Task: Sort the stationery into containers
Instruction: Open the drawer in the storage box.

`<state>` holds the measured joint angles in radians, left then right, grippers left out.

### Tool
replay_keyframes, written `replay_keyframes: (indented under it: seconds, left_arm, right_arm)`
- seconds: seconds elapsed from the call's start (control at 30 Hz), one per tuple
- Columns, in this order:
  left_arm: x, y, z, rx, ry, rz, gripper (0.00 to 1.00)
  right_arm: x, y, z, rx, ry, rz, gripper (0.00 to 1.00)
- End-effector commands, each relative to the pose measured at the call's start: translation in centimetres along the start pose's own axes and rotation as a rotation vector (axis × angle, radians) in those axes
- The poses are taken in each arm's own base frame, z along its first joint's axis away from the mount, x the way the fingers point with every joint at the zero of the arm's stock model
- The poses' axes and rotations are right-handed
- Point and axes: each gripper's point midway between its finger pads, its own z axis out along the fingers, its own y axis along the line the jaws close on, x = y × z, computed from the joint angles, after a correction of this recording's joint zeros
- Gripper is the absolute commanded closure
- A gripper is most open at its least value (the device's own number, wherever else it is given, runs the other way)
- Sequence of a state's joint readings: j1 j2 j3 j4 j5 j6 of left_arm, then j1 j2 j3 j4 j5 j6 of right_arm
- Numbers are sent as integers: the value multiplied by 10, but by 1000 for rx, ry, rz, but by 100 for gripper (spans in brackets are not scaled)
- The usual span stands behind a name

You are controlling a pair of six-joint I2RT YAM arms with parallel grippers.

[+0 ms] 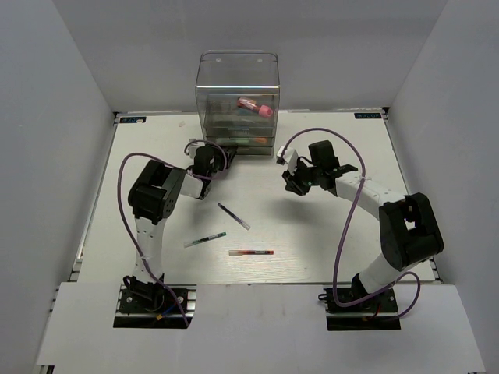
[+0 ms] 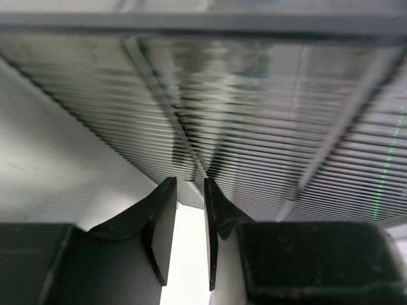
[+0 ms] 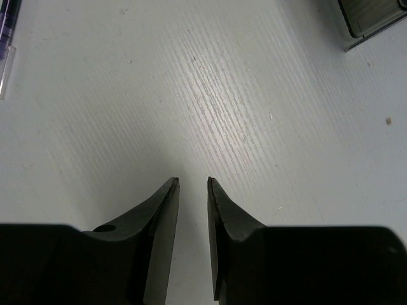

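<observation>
Lying unsorted: thin dark-and-white pen (image 1: 234, 216), thin green-and-black pen (image 1: 205, 238) and thin red-and-black pen (image 1: 251, 252), all loose on the white table (image 1: 335, 234), well apart from the tall clear plastic drawer cabinet (image 1: 238, 74). Fat red pink-capped tube (image 1: 256, 107): inside an upper drawer. Left gripper (image 2: 189, 184): at the cabinet's lower left front, fingers a narrow slit apart, a ribbed drawer edge running to the tips; whether it is pinched cannot be told. Right gripper (image 3: 193, 181): near the cabinet's right front, fingers slightly parted, empty, over bare table. Risks, as judged: a shallow hold slipping off the drawer lip; a pull dragging or tipping the light cabinet; so narrow an opening missing a flat pen, or nudging it into a roll.
</observation>
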<state>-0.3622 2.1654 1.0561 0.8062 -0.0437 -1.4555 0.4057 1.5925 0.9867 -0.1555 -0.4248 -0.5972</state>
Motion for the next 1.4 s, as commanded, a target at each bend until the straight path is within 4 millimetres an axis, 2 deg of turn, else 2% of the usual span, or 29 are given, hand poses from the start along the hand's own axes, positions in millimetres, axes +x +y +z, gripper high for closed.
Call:
replay_keyframes:
  seconds: [0.0, 0.1, 0.17, 0.27, 0.37, 0.4, 0.43, 0.47, 0.53, 0.63, 0.7, 0.73, 0.8, 0.83, 0.87, 0.9, 0.93, 0.97, 1.03, 1.1, 1.17, 1.27, 1.37]
  left_arm:
    - [-10, -17, 11, 55, -40, -2, 66]
    - [-6, -23, 14, 73, -44, -1, 66]
    - [-7, -17, 16, 61, -51, -10, 68]
    - [-7, -15, 17, 63, -51, -10, 76]
    - [-7, -15, 15, 72, -52, -11, 91]
    - [-6, -17, 15, 82, -44, -11, 99]
    - [-5, -7, 11, 64, -42, -10, 100]
    - [-6, -13, 7, 84, -44, -11, 100]
    - [2, -5, -1, 74, -25, -8, 100]
    - [6, -10, -18, 97, 6, -8, 100]
    - [10, -14, -27, 117, 29, -7, 100]
    - [16, -2, -35, 89, 41, -4, 100]
    - [18, -7, -48, 111, 58, -4, 100]
    - [18, -1, -50, 97, 60, -3, 100]
    - [24, -6, -55, 113, 78, -1, 100]
    - [26, -8, -59, 117, 88, -1, 100]
    - [28, -3, -61, 107, 102, 0, 100]
    - [28, -3, -61, 107, 102, 0, 100]
    - [34, -4, -63, 110, 137, 2, 100]
    - [37, -9, -63, 125, 157, 3, 70]
    - [37, -11, -63, 128, 176, 12, 49]
    - [37, -17, -66, 133, 184, 33, 38]
    - [36, -20, -74, 121, 200, 58, 36]
  right_arm:
    - [-19, -4, -8, 1, -54, -10, 70]
    - [-15, -1, -9, -2, -47, -14, 70]
    - [-16, -1, -10, 0, -50, -18, 70]
    - [-15, 1, -11, -2, -47, -16, 70]
    - [-17, 1, -11, -3, -52, -15, 70]
    - [-16, 1, -12, -3, -51, -15, 70]
    - [-18, 2, -12, -8, -53, -17, 68]
    - [-18, 2, -12, -12, -56, -17, 67]
    - [-20, 4, -12, -30, -61, -24, 54]
    - [-21, 13, -11, -74, -73, -46, 36]
    - [-22, 18, -9, -105, -83, -48, 31]
    - [-23, 20, -10, -115, -83, -49, 25]
    - [-27, 26, -8, -154, -102, -56, 15]
    - [-26, 32, -10, -184, -97, -48, 10]
    - [-39, 44, -13, -266, -158, -78, 10]
    - [-41, 49, -15, -300, -176, -118, 10]
    - [-38, 65, -20, -374, -177, -118, 10]
    - [-45, 70, -23, -413, -216, -158, 10]
    - [-39, 88, -27, -489, -206, -149, 10]
    - [-38, 95, -26, -531, -206, -175, 10]
    - [-35, 103, -28, -570, -195, -187, 10]
    - [-40, 116, -30, -617, -215, -219, 10]
    - [-39, 131, -29, -648, -220, -254, 10]
